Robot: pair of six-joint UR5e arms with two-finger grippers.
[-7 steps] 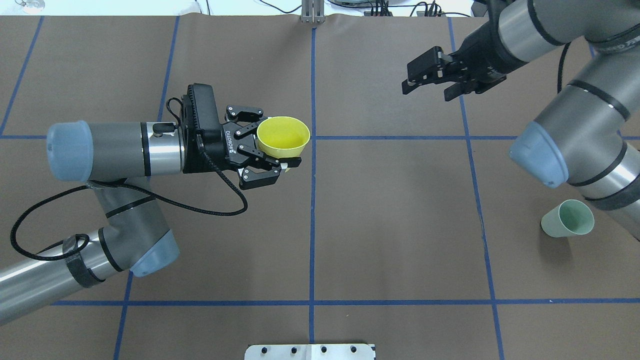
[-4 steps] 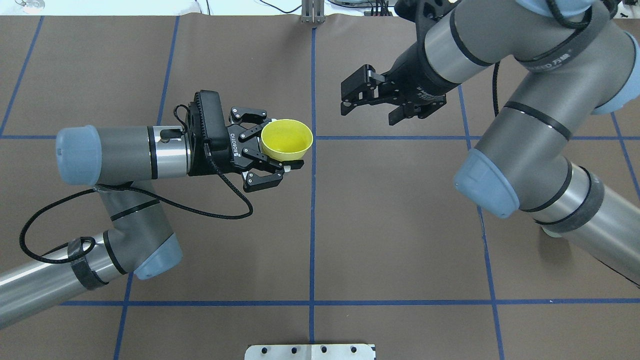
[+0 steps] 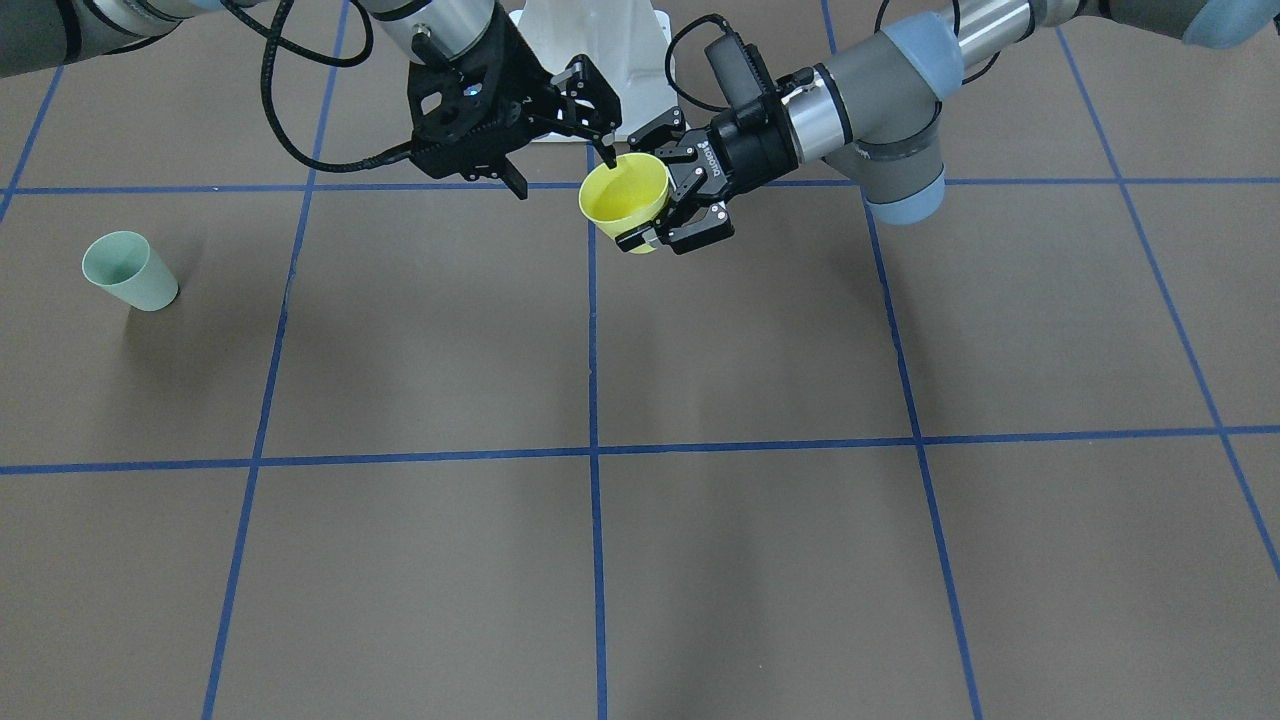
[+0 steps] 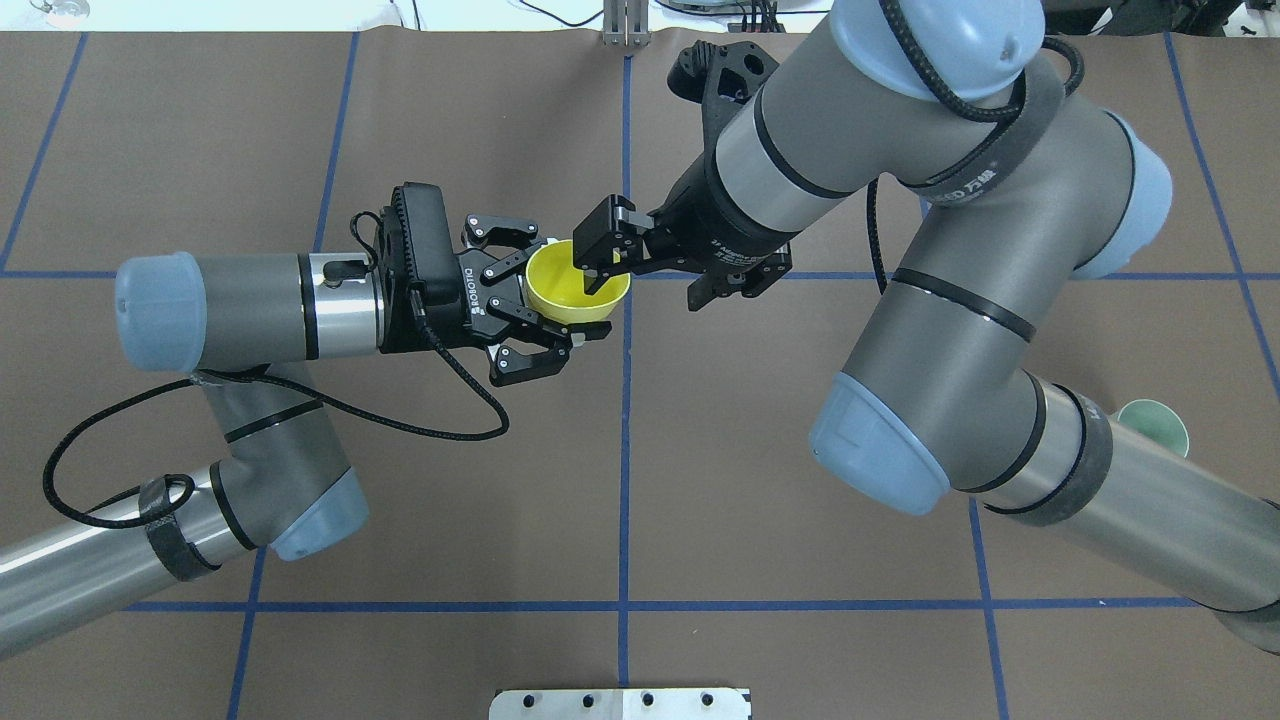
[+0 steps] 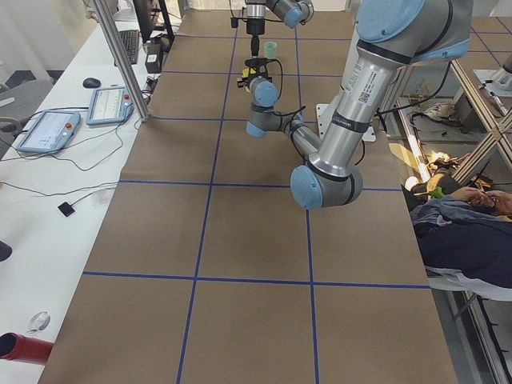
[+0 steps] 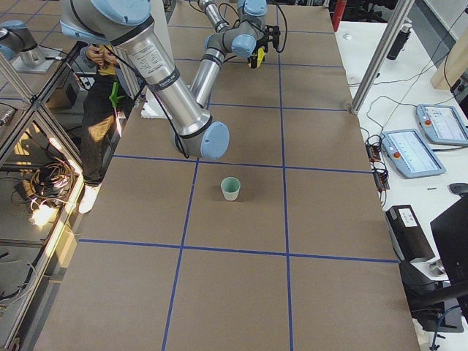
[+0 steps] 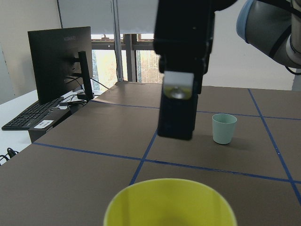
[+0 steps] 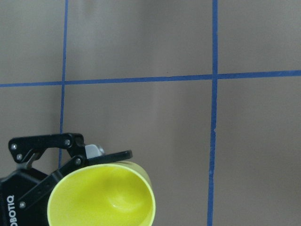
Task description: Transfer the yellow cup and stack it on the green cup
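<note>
The yellow cup (image 4: 572,292) is held upright above the table's middle by my left gripper (image 4: 568,288), which is shut on its sides; it also shows in the front view (image 3: 625,195). My right gripper (image 4: 650,275) is open. One of its fingers (image 4: 600,255) hangs at the cup's rim over the mouth, the other stands outside the cup. The green cup (image 3: 128,270) stands upright on the table far to my right. In the overhead view the green cup (image 4: 1158,424) is mostly hidden behind my right arm. The left wrist view shows the green cup (image 7: 224,128) beyond the yellow cup (image 7: 169,205).
The brown table mat carries a grid of blue tape lines (image 4: 625,450). A metal plate (image 4: 620,703) sits at the near edge. My right arm's elbow (image 4: 880,450) hangs over the table's right half. Tablets (image 6: 409,150) lie on the side bench.
My right arm has swung left from the far right of the table to the yellow cup, and now covers most of the green cup. My left gripper has shifted slightly right with the cup.
</note>
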